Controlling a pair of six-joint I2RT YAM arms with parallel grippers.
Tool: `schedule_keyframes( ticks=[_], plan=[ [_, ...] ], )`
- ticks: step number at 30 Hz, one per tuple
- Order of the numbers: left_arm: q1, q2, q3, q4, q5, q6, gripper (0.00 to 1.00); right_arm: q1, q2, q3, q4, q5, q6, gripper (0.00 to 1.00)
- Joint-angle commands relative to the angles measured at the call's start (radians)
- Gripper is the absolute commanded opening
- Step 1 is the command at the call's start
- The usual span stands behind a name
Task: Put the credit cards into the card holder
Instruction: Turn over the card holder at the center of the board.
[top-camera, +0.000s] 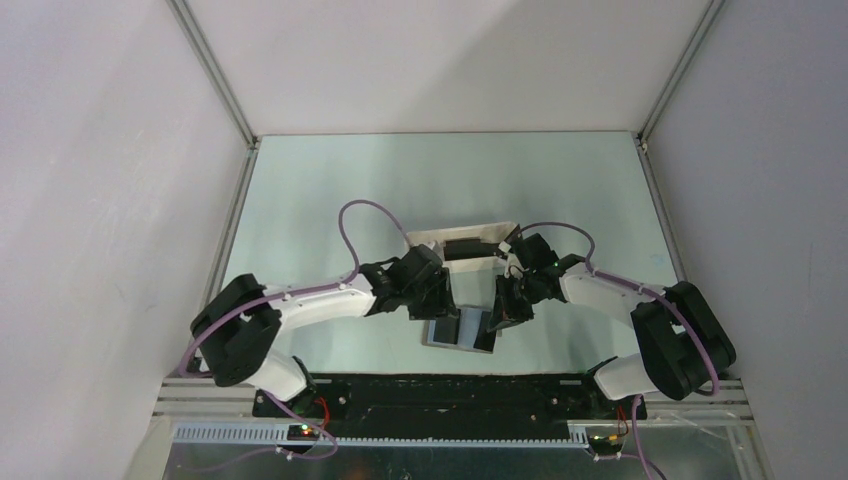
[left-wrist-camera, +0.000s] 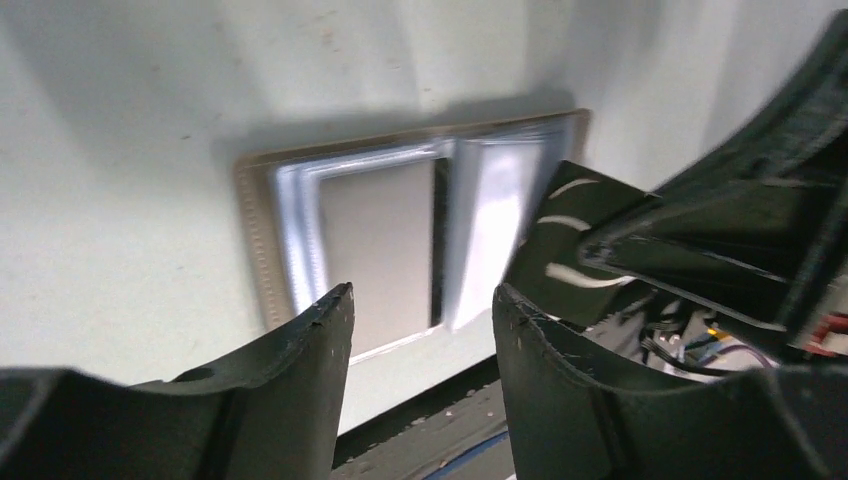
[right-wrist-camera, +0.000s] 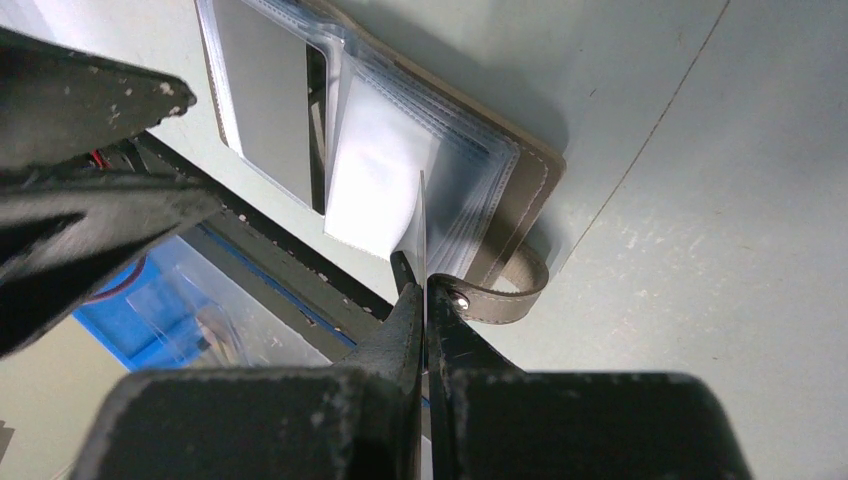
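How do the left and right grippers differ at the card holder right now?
The left gripper has its jaws open and empty; the right gripper has its jaws shut on a clear pocket leaf of the card holder. The left gripper hangs over the holder's left side; the right gripper sits at its right edge, beside the closing tab. Both are low over the open holder.

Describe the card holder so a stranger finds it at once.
Look at the table, middle of its near edge. The card holder lies open there, nearer than the white tray. Only it is grey-brown, with clear pockets and a strap.
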Motion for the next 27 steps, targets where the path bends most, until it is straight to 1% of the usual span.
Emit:
schedule_keyframes(
  ticks=[1,15,19,27],
  plan=[
    [0.015,0.033,-0.019,-0.021,-0.028,0.02,0.58,0.002,-0.009,0.001,-0.012,0.033,-0.034,0.0],
    [0.017,0.141,0.003,-0.026,-0.026,0.03,0.63,0.002,-0.001,0.002,-0.016,0.03,-0.041,0.0],
    [0.016,0.137,0.02,-0.023,-0.002,0.031,0.63,0.001,0.002,0.001,-0.014,0.024,-0.041,0.0],
    [0.015,0.052,0.064,-0.006,0.07,0.04,0.58,0.001,0.002,0.002,-0.01,0.015,-0.042,0.0]
  ],
)
